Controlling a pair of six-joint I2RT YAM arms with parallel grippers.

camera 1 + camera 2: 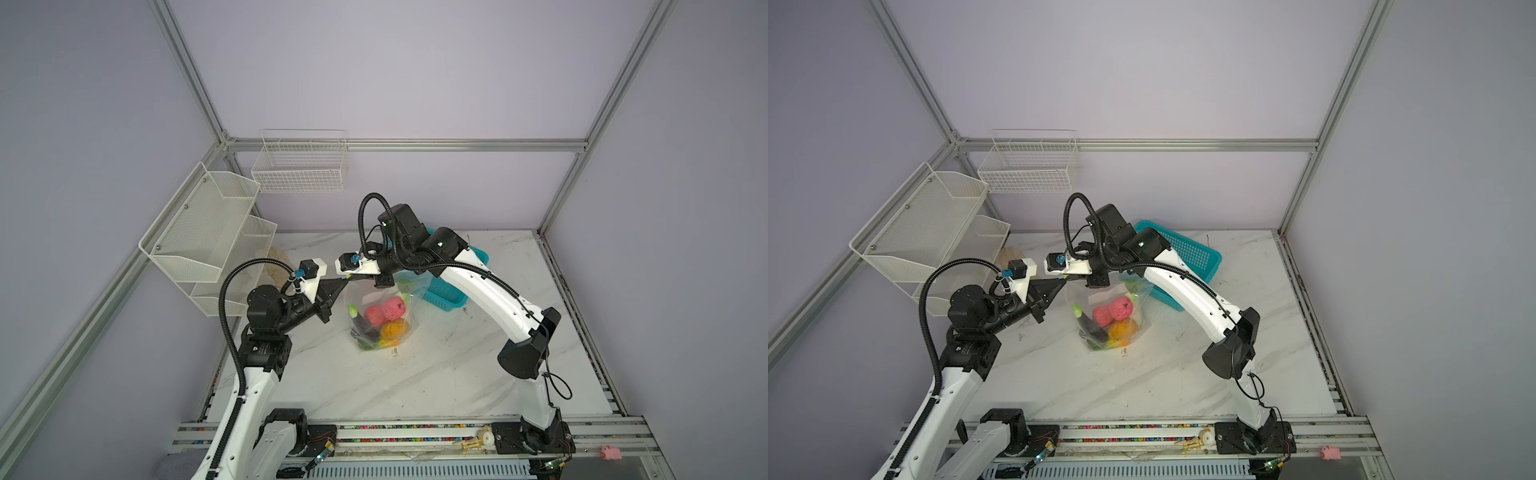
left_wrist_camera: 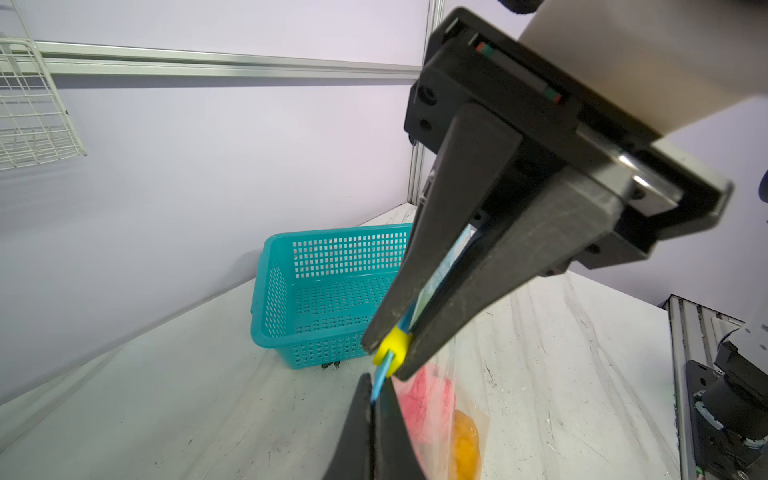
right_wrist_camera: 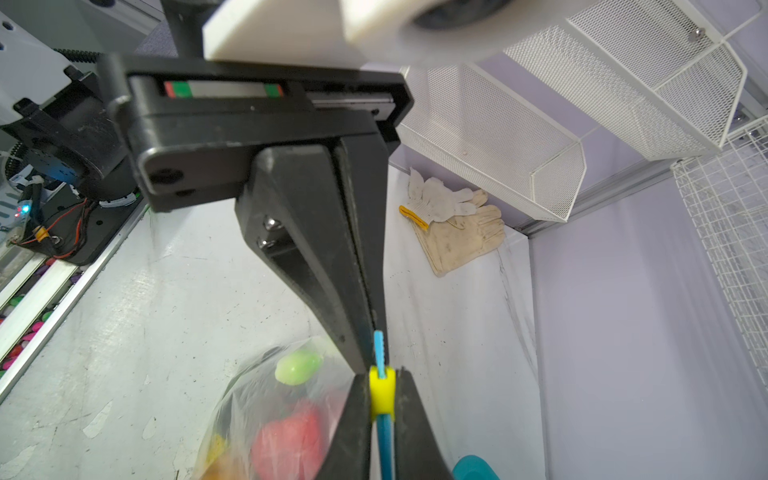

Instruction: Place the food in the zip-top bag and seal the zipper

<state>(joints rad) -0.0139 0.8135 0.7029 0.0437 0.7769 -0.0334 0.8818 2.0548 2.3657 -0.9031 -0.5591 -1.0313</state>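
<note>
The left gripper (image 2: pixel 376 388) is clamped tight on the light-blue zipper strip (image 2: pixel 379 382) at one end of the zip-top bag's (image 1: pixel 380 320) top edge, its fingertips pressed flat against the strip on both sides. Tip to tip with it, the right gripper (image 3: pixel 382 395) has its fingers narrowed onto the small yellow slider (image 2: pixel 392 347), which sits on the strip and touches both fingers. Slider and left fingertips are just beside each other. The rest of the strip runs back between the right gripper's fingers toward its palm. In both top views the two grippers meet above the marble tabletop (image 1: pixel 436 382), and the clear bag hangs below them with its lower end down on the table. Inside it lie a pink-red piece (image 1: pixel 384 311), an orange (image 1: pixel 392 330) beneath that, and a dark eggplant (image 1: pixel 362 322) with a pale green tip. Whether the bag's mouth is fully closed cannot be told. The teal perforated basket (image 1: pixel 440 291) stands behind the right gripper, near the bag. A pair of work gloves (image 3: pixel 457 224) lies beyond the left gripper, under the white mesh shelves (image 1: pixel 199 232).
</note>
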